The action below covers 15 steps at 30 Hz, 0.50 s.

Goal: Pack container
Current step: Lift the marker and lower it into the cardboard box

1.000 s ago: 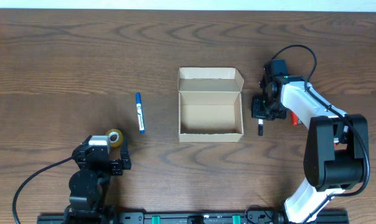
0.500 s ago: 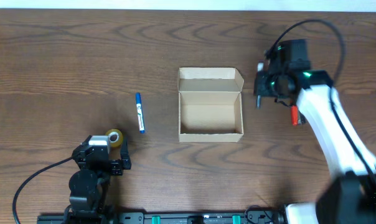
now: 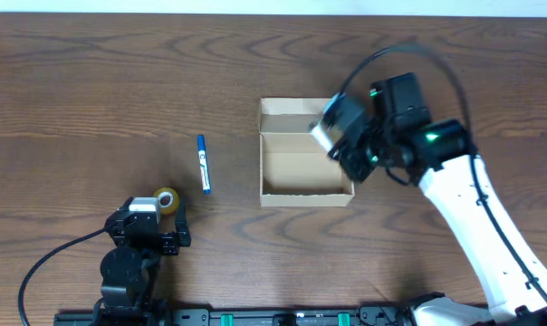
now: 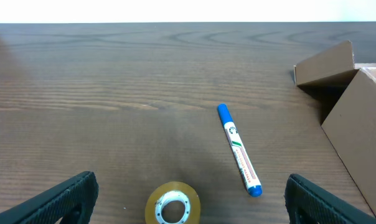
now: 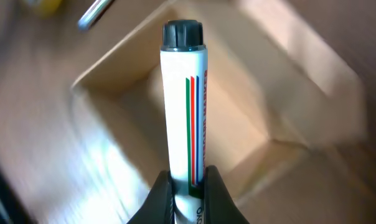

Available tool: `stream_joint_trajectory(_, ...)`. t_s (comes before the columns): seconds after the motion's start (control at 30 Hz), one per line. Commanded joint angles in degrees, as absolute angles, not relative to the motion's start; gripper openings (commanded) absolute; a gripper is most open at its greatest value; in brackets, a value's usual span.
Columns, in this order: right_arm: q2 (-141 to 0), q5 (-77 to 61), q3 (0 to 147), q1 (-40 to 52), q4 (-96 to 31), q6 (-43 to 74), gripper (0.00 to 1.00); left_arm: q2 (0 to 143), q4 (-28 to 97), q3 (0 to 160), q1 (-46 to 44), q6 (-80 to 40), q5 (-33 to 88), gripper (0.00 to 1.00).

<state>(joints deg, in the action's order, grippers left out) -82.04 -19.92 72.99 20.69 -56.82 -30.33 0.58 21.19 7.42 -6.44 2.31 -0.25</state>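
we find the right gripper (image 5: 187, 186) clamped on a white marker (image 5: 183, 106), black cap outward, above the container's (image 3: 292, 172) right edge. the container sits open, flap back. the left gripper (image 3: 153, 238) stands spread wide, holding nothing, well left of the container, beside a tape roll (image 3: 167, 199).

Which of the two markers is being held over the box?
The black-capped marker, gripped between the right fingers above the open box. The blue-capped marker lies loose on the table, left of the box.
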Motion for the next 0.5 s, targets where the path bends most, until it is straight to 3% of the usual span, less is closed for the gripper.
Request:
stream_joint_trajectory(0.0,-82.2,-21.8,73.0,23.8,-59.0,-56.8,0.01,0.2,21.3,6.4,-6.4,1.7,-0.6,0.95)
stream_joint_trajectory(0.13,-83.2,-20.7,73.0,26.3,-59.4,-64.6,0.01,0.2,21.3,6.4,-6.4,1.7,-0.6,0.95)
stream_joint_trajectory(0.47,-93.4,-14.8,72.9,27.3,-58.5,-67.0,0.01,0.2,21.3,6.4,-6.4,1.7,-0.6,0.95)
